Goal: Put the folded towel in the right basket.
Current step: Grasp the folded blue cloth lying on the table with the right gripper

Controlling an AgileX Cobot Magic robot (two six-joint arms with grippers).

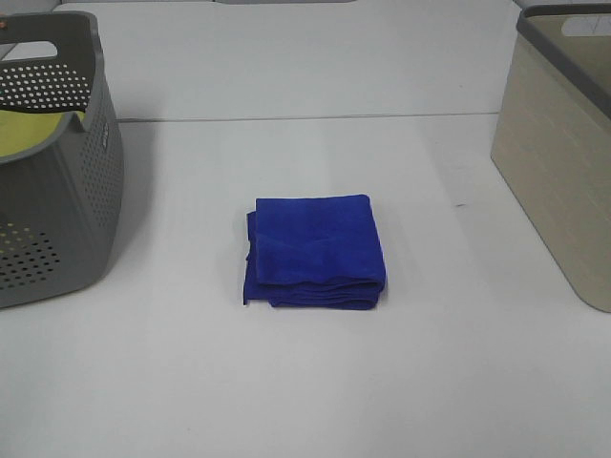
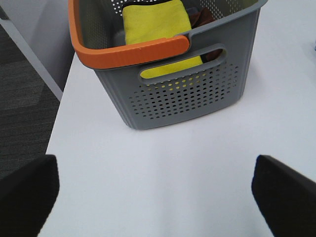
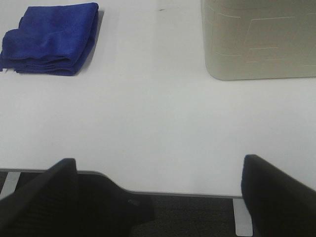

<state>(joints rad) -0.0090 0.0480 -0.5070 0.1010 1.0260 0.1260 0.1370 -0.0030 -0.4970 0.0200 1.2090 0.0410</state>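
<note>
A folded blue towel (image 1: 317, 250) lies flat in the middle of the white table; it also shows in the right wrist view (image 3: 51, 37). The right basket (image 1: 563, 143) is beige with a grey rim, at the table's right edge; its wall shows in the right wrist view (image 3: 259, 42). Neither arm shows in the exterior high view. My left gripper (image 2: 155, 197) is open and empty over the table, near the grey basket. My right gripper (image 3: 158, 195) is open and empty at the table's front edge, apart from the towel and the beige basket.
A grey perforated basket (image 1: 52, 162) with an orange handle (image 2: 128, 52) stands at the left and holds a yellow cloth (image 2: 157, 24). The table's left edge and dark floor (image 2: 22, 108) show in the left wrist view.
</note>
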